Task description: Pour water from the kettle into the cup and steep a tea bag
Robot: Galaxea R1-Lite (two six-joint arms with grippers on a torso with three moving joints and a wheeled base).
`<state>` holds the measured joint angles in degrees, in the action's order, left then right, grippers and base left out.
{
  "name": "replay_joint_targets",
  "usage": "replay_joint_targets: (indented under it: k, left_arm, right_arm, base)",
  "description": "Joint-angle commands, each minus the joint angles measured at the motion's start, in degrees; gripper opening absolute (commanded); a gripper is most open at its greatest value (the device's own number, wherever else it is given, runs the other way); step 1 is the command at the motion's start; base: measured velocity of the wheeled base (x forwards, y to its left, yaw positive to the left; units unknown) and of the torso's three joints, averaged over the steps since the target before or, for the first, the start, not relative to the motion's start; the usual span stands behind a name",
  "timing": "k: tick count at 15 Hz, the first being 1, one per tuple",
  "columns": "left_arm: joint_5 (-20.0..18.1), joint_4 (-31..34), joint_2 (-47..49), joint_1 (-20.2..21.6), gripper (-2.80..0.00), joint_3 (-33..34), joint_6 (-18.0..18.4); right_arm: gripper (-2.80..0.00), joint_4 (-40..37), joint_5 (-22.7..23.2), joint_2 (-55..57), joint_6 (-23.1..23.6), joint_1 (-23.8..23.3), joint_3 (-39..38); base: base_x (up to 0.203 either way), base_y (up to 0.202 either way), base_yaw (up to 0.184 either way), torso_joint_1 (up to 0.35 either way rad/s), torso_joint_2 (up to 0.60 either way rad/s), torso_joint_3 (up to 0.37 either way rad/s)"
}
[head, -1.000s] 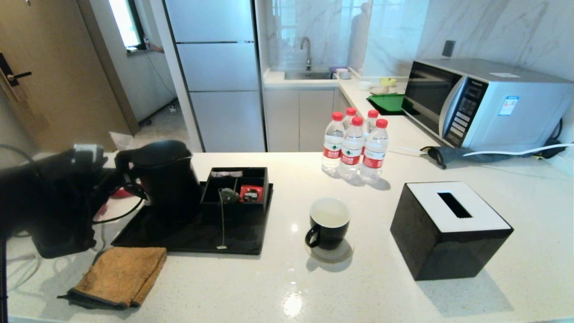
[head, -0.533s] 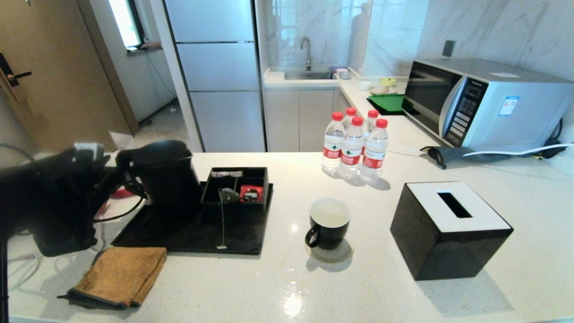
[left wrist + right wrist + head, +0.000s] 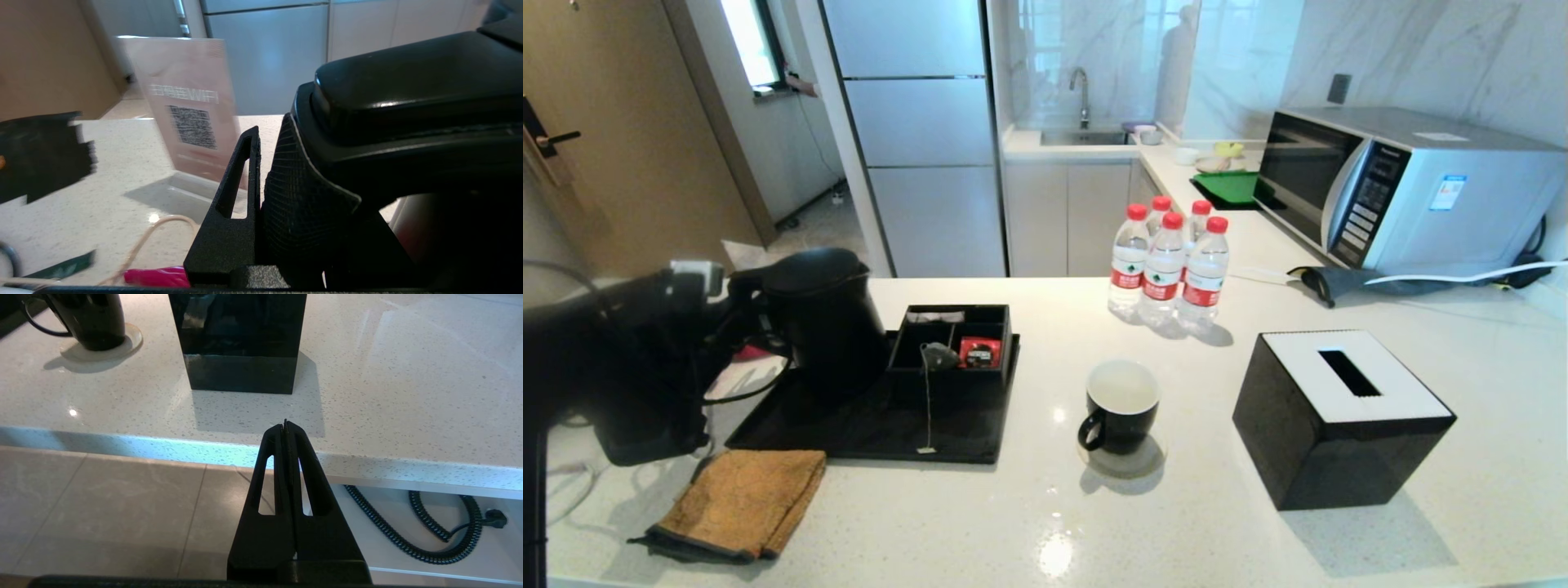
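The tall black kettle hangs just above the left part of the black tray. My left gripper is shut on its loop handle; one finger presses the ribbed grip and the other is hidden behind it. The black cup stands on a coaster mid-counter, empty, with a pale inner wall. The tea bag lies in the organizer box, its string trailing down to a tag. My right gripper is shut and empty, parked above counter height, just out past the front edge.
A red sachet lies in the organizer. A brown cloth lies front left. A black tissue box stands right of the cup, several bottles behind it, a microwave far right. A WiFi sign stands beyond the kettle.
My left gripper has closed on the kettle's handle. The kettle has risen a little and shifted slightly left off its spot on the tray.
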<state>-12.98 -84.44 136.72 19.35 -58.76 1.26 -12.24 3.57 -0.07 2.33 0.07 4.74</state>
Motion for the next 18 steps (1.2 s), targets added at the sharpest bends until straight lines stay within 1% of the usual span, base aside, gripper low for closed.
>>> replay_joint_targets:
  k: [1,8,14,18]
  left_arm:
    - [-0.3,-0.5,0.0,-0.3,-2.80,0.0,0.0]
    - [-0.3,-0.7,-0.6,-0.4,-2.80,0.7,-0.1]
    - [-0.3,-0.7,-3.2,-0.4,-2.80,1.2,-1.6]
    - [-0.2,-0.7,-5.4,-0.3,-2.80,2.9,-1.8]
  right_arm:
    - [-2.80,-0.1,0.0,0.1,0.0,0.0,0.0]
    - [-2.80,-0.1,0.0,0.1,0.0,0.0,0.0]
    - [-2.80,-0.1,0.0,0.1,0.0,0.0,0.0]
    - [-2.80,-0.1,0.0,0.1,0.0,0.0,0.0]
  base:
    - [0.000,0.000,0.000,0.000,0.00,0.000]
    - [0.000,0.000,0.000,0.000,0.00,0.000]
    - [0.000,0.000,0.000,0.000,0.00,0.000]
    - [0.000,0.000,0.000,0.000,0.00,0.000]
